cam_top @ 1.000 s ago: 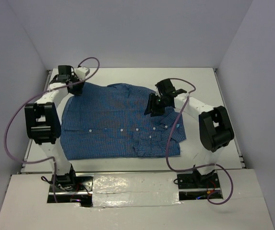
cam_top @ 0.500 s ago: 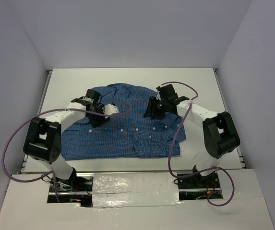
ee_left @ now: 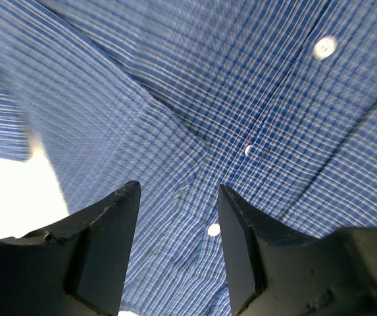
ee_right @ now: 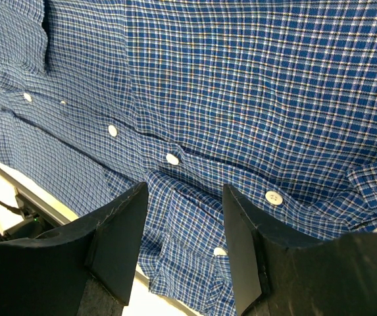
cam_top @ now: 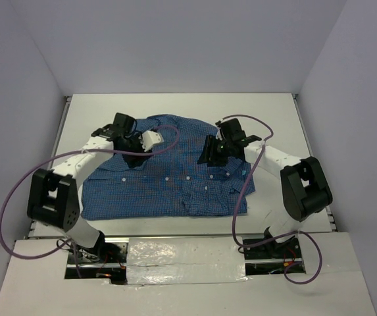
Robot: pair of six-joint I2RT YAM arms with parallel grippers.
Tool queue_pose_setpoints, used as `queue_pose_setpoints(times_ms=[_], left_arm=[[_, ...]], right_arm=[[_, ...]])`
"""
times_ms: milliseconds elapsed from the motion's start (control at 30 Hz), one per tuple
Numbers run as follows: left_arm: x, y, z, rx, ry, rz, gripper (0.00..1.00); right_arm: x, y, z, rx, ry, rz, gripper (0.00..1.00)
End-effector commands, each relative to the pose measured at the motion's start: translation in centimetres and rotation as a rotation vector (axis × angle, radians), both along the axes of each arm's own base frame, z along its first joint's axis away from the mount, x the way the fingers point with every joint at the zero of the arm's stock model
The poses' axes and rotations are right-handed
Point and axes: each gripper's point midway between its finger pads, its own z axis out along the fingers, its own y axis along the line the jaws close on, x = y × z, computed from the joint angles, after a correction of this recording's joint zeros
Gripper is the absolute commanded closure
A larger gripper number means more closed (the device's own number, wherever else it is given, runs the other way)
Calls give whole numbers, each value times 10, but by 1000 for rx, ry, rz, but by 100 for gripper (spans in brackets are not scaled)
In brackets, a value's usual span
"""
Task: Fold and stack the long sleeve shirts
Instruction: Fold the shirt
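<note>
Swung inward from the far-left corner, left hand [ee_left: 178, 194] hovers released above the long sleeve shirt [cam_top: 168, 187], right hand [ee_right: 185, 191] likewise unclenched; shirt lies spread on the worktop [cam_top: 274, 112], folding apparently just begun, stacking outstanding.

Robot lab test cell. The white table [cam_top: 274, 112] is boxed in by plain pale panels: back wall [cam_top: 181, 46] behind it, side walls at its L [cam_top: 17, 99] & R [cam_top: 352, 99] edges. Two white-and-black robot arms are bolted at the table's near edge, left arm [cam_top: 76, 160] and right arm [cam_top: 274, 158], each w/ a purple cable [cam_top: 244, 118] looping out past the table. A silver tape strip [cam_top: 181, 253] runs along that near edge btw the arm bases. Loose red wiring [cam_top: 283, 266] shows at the R base.
</note>
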Motion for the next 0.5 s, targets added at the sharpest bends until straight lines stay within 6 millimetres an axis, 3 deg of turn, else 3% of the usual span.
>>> queue_pose_setpoints(times_ms=[0,100,200,467], left_arm=[[4,5,-32,53,52,57,36],[24,-9,-34,19,43,80,35],[33,-12,-43,8,78,131,35],[26,0,-79,91,132,189,41]], right_arm=[[9,1,25,28,-78,-2,43],[8,-3,25,13,-80,-14,43],[6,-10,22,-2,-76,-45,43],[0,-32,11,-15,-53,-110,43]])
